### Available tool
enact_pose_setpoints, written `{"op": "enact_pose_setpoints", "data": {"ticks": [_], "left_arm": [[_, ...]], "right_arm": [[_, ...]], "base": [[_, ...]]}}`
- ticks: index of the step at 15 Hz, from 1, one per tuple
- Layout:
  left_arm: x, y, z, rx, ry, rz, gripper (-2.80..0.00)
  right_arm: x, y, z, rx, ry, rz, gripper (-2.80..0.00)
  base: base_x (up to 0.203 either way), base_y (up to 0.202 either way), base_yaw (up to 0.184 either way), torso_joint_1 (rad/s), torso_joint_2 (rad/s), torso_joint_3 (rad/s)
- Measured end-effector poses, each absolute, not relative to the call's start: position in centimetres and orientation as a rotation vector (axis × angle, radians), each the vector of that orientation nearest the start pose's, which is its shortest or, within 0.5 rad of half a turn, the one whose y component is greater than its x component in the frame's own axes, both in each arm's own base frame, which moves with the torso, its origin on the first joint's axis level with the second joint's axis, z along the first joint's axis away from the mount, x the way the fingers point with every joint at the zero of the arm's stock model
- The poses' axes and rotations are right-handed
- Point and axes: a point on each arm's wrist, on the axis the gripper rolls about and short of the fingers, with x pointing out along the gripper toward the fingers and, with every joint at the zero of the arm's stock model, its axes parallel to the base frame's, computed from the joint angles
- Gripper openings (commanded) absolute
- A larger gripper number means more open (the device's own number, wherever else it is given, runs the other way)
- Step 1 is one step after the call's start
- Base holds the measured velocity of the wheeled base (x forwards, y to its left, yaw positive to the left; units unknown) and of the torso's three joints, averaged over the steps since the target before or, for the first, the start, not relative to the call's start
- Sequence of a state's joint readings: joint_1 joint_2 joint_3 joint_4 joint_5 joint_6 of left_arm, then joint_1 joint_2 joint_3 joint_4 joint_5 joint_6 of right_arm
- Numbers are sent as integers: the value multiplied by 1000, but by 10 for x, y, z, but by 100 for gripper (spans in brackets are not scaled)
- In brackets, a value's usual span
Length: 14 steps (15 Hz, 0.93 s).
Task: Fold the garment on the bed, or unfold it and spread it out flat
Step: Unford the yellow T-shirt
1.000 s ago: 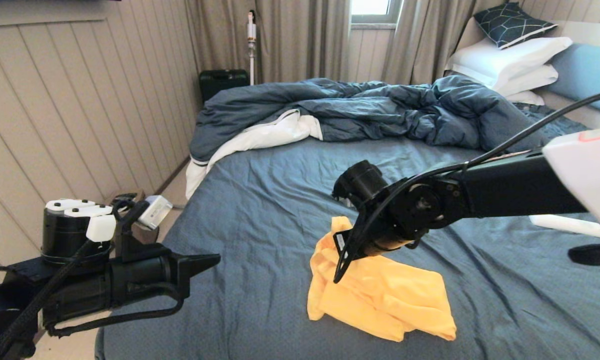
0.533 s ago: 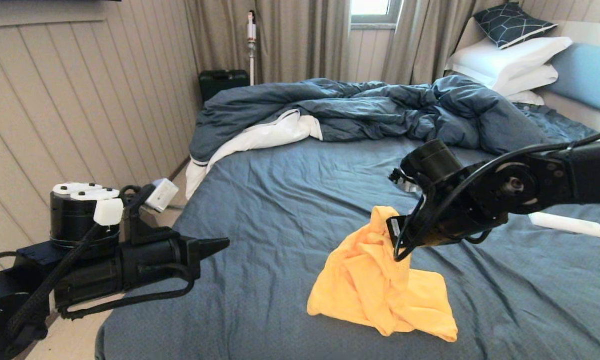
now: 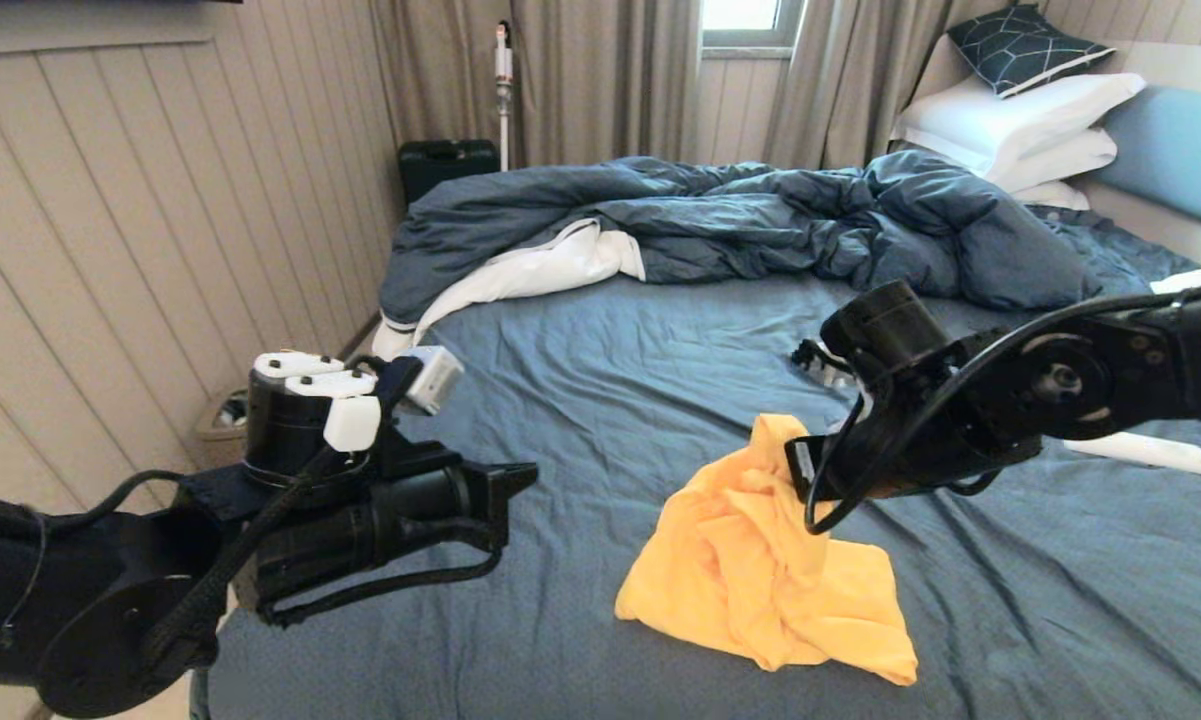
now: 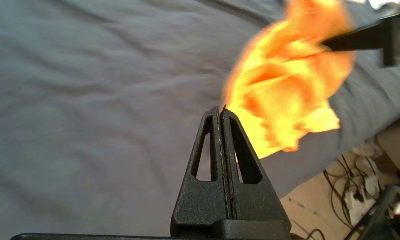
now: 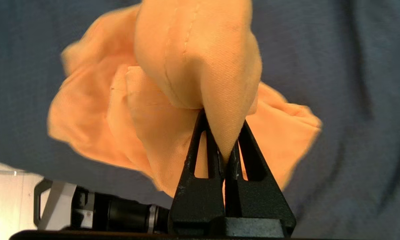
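The bright yellow garment (image 3: 760,580) is crumpled on the slate-blue sheet of the bed (image 3: 580,380), near its front edge. One fold of it is pulled up into a peak. My right gripper (image 3: 798,470) is shut on that fold, and the cloth (image 5: 200,66) bulges out past the pinching fingertips. My left gripper (image 3: 530,478) hangs above the sheet to the left of the garment, shut with nothing in it. In the left wrist view its tips (image 4: 220,110) point toward the lifted yellow cloth (image 4: 286,73). The chest print is hidden.
A rumpled dark-blue duvet (image 3: 740,220) with white lining lies across the far half of the bed. White pillows (image 3: 1020,120) stack at the back right. A white flat object (image 3: 1135,450) lies on the sheet at right. Cables (image 4: 359,193) lie on the floor beside the bed.
My right gripper has lifted a fold of the garment and carried it to the right, raising a peak. My left arm has moved up and rightward toward the garment.
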<state>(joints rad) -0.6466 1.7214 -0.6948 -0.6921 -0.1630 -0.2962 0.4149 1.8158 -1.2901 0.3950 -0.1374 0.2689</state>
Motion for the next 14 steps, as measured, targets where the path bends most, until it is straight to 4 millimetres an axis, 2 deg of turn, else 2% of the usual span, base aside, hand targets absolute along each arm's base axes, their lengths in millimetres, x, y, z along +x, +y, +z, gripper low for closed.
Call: {"op": "enact_pose_setpoints", "data": {"ticks": [2,5,9,14], "left_arm": [[232,-205,146,-176,470,-801,-280],[231,-239,124,-125,516,-828,-280],[235,-272,81,11,553,-780,-280],[238,-308,42,94,521,-736,-280]], "right_arm": [[302,142,186,-2,872,175,-280],[307,146,185,0,862,181,-280],[309,145,190,5,844,182,-280],[309,145,190,18,849,202,-280]], "base": [[0,0,0,0,0,0],[0,0,0,0,0,0],[0,0,0,0,0,0],[0,0,0,0,0,0]]}}
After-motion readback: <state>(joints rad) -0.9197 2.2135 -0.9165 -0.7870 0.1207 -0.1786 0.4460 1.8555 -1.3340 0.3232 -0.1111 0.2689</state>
